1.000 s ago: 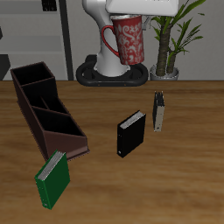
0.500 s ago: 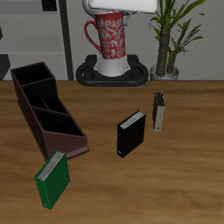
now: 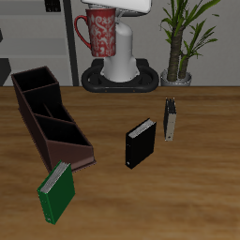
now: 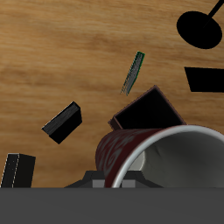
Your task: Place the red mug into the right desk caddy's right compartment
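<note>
The red mug (image 3: 99,34), speckled with a pale pattern, hangs high above the back of the table, upright, handle toward the caddy's side. My gripper (image 3: 112,8) is shut on its rim, its fingers mostly cut off by the frame edge. Seen from the wrist, the mug (image 4: 131,150) fills the near field, grey-white inside showing. The right desk caddy (image 3: 31,127), long and dark brown, lies well below and aside of the mug. Its right compartment (image 3: 36,88) is the squarish end farthest back. Past the mug only one end of the caddy (image 4: 149,112) shows.
A small black book (image 3: 139,143) stands mid-table and a dark book (image 3: 170,119) stands upright behind it. A green book (image 3: 55,192) leans by the caddy's near end. The robot's base (image 3: 118,75) and a potted plant (image 3: 180,37) are at the back.
The mug has travelled sideways toward the caddy's side and a little higher, still held in the gripper. Nothing on the table has moved.
</note>
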